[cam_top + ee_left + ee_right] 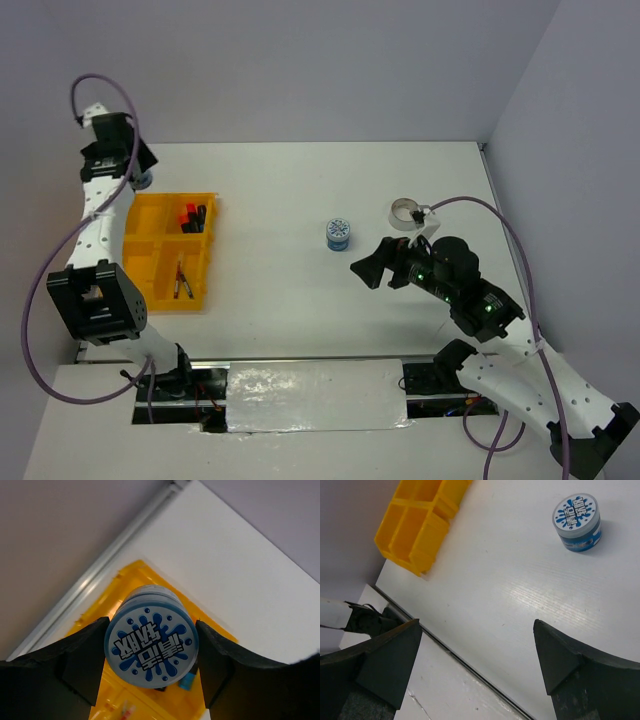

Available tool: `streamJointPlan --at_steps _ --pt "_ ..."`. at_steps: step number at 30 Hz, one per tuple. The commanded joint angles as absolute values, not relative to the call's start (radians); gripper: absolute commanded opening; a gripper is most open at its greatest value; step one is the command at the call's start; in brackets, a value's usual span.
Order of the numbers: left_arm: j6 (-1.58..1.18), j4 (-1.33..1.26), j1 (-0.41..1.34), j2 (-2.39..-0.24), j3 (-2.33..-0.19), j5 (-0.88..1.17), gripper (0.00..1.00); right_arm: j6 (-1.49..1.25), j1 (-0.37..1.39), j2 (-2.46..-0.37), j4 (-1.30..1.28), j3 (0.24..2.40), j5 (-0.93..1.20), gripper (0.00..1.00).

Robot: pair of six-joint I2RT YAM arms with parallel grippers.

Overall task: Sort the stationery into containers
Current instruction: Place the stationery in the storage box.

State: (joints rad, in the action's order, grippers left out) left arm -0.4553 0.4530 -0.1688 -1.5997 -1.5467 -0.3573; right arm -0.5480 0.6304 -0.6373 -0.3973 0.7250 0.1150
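Blue-white round patterned roll is being clamped by left gripper above yellow plastic tray, right gripper gaping open.

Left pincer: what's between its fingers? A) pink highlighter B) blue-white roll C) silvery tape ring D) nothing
B: the left wrist view shows the blue-white roll sitting between the fingers of the left pincer, touching both.

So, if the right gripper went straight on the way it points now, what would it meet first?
Probably bare table, between the patterned roll and the yellow tray; depth is unclear.
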Motion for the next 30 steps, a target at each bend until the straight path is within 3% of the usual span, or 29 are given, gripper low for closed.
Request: streamJointPlan --at_steps 1,6,19,23,27,30 --pt "-0.485 0.451 -0.269 -1.641 -1.511 -0.292 0.0 -0.526 0.629 -0.635 -0.35 0.721 0.138 1.0" --pt "-0.552 0.405 -0.37 -1.732 -1.517 -0.146 0.0 -0.509 0.63 -0.615 -0.379 0.727 0.118 1.0" --pt "-0.525 0.371 -0.374 -1.85 -1.535 -0.187 0.12 -0.494 0.629 -0.649 -0.325 0.696 0.16 1.0" --pt "-0.525 0.393 -0.374 -1.896 -1.565 -0.199 0.23 -0.489 0.627 -0.667 -0.305 0.695 0.163 1.0" --pt "-0.519 0.382 -0.38 -1.916 -1.592 -0.216 0.43 -0.482 0.629 -0.71 -0.275 0.689 0.184 1.0" --pt "-0.517 0.387 -0.39 -1.937 -1.615 -0.193 0.48 -0.483 0.629 -0.747 -0.25 0.683 0.196 1.0"
